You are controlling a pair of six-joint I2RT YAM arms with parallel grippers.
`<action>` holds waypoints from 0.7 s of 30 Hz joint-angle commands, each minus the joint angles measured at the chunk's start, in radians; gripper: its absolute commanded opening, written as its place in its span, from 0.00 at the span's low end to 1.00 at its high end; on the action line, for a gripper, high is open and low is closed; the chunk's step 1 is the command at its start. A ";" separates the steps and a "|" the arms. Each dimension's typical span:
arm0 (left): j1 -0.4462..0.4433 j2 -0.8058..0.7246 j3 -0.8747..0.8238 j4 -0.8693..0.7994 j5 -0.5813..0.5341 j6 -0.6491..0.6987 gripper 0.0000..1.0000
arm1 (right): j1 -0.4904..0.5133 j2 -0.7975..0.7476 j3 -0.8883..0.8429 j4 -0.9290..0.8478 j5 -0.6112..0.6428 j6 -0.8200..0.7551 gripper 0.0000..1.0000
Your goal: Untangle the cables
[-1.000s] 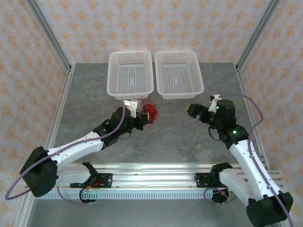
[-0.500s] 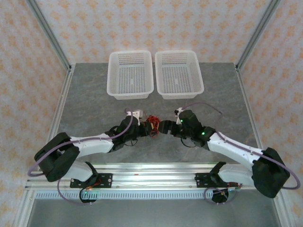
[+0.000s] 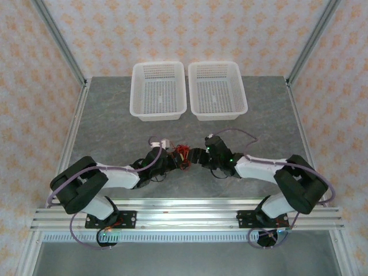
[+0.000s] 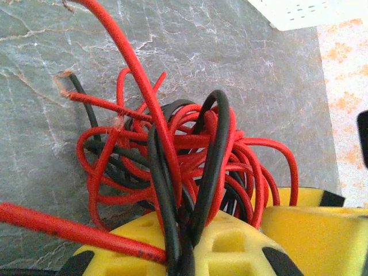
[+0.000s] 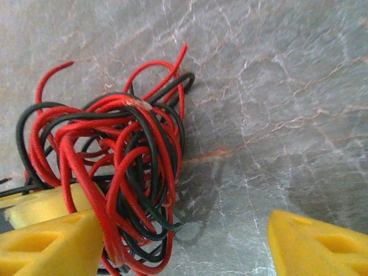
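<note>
The cables are one knot of thin red and black wires on the grey table, near its middle. My left gripper is shut on them. In the left wrist view its yellow fingers pinch red and black strands of the cables at the gripper. My right gripper faces it from the right and is open. In the right wrist view the cables lie against its left finger, with the gripper wide and bare table across to the other finger.
Two white mesh baskets stand side by side at the back. An aluminium rail runs along the near edge. A yellow finger of the right gripper sits close beside the left one.
The right arm has swung in from the right side to the knot, its jaws narrowing somewhat. The left gripper has carried the cables a little nearer and stayed shut.
</note>
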 commanded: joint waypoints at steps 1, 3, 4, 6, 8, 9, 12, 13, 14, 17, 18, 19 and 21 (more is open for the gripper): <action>-0.005 0.034 -0.025 0.072 -0.029 -0.037 0.00 | 0.015 0.030 0.012 0.065 -0.004 0.016 0.73; -0.005 0.049 -0.034 0.086 -0.027 -0.049 0.00 | 0.018 0.046 0.013 0.074 -0.008 0.018 0.73; -0.004 0.055 -0.039 0.092 -0.027 -0.054 0.00 | 0.020 0.053 0.014 0.075 -0.008 0.018 0.73; -0.005 0.063 -0.049 0.106 -0.027 -0.062 0.00 | 0.020 0.067 0.013 0.076 -0.006 0.018 0.72; -0.005 0.065 -0.057 0.116 -0.028 -0.068 0.00 | 0.020 0.081 0.014 0.078 -0.001 0.017 0.66; -0.004 0.064 -0.062 0.123 -0.029 -0.070 0.00 | 0.019 0.091 0.017 0.080 0.001 0.014 0.59; -0.005 0.047 -0.075 0.146 -0.024 -0.073 0.00 | 0.020 0.116 0.022 0.088 0.009 0.003 0.27; -0.004 0.039 -0.080 0.160 -0.016 -0.069 0.01 | 0.020 0.122 0.022 0.092 0.011 -0.003 0.17; -0.004 0.025 -0.083 0.173 -0.007 -0.062 0.07 | 0.020 0.124 0.021 0.101 0.011 -0.014 0.10; -0.003 -0.022 -0.078 0.163 0.019 -0.024 0.35 | 0.020 0.105 0.017 0.117 0.021 -0.086 0.00; -0.004 -0.045 -0.071 0.137 0.024 -0.003 0.45 | 0.020 0.089 0.014 0.113 0.032 -0.119 0.00; -0.005 -0.064 -0.063 0.105 0.027 0.019 0.51 | 0.019 0.065 0.010 0.104 0.050 -0.160 0.00; -0.004 -0.115 -0.042 0.018 0.024 0.067 0.62 | 0.020 0.016 0.001 0.088 0.079 -0.245 0.00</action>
